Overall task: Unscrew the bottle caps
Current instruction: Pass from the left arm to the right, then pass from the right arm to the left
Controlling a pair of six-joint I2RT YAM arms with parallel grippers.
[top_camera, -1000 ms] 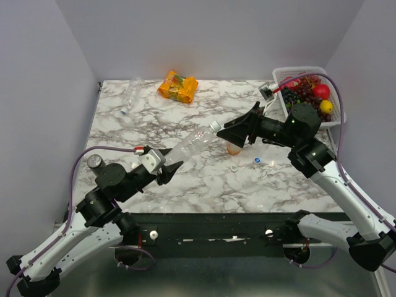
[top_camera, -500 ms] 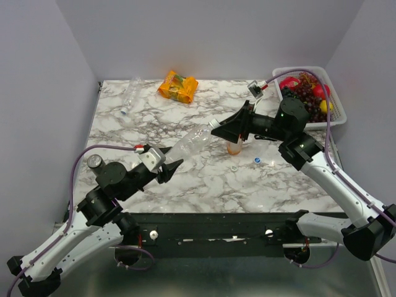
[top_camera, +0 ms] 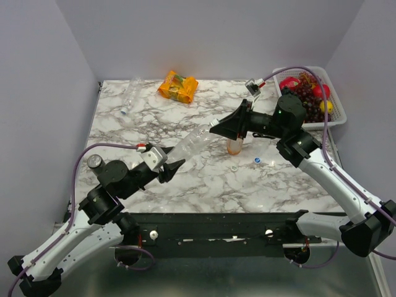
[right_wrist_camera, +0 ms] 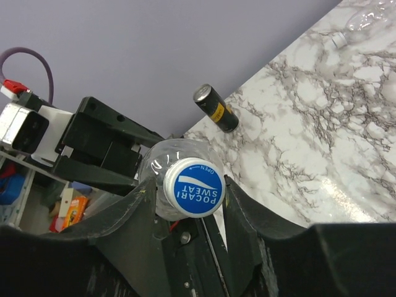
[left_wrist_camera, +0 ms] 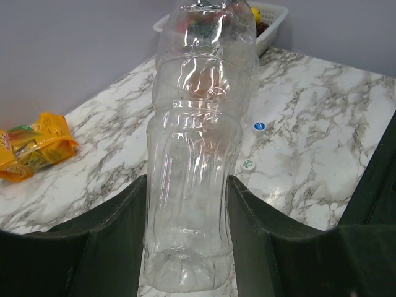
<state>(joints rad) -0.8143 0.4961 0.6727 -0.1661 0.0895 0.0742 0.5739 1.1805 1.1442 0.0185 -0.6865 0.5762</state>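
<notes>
From above, the left pincer [top_camera: 171, 166] is clamped on the base of a clear bottle [top_camera: 189, 143]. It holds the bottle tilted over the white, grey-veined marble surface [top_camera: 185, 185], neck toward the right pincer [top_camera: 216, 128], whose tips reach the bottle's mouth. Below the right pincer stands the orange bottle [top_camera: 234, 147]. 2 loose caps lie near it: a white cap [top_camera: 234, 167] and a loose blue cap [top_camera: 257, 160]. A second clear bottle [top_camera: 130, 96] lies at the far left, near a shiny orange snack packet [top_camera: 178, 86], and a white lattice basket [top_camera: 336, 94] of fruit sits far right. In the left wrist view the held bottle is thin-walled, ribbed, dented and unlabelled, and 2 black fingers [left_wrist_camera: 117, 229] press its lower sides. The print on the loose caps is too small to read. In the right wrist view the screwed-on blue cap [right_wrist_camera: 192, 187] reads "POCARI SWEAT" in white, with "OPEN" by a curved arrow. It sits between 2 black fingers, close on both sides; whether they squeeze it cannot be told.
</notes>
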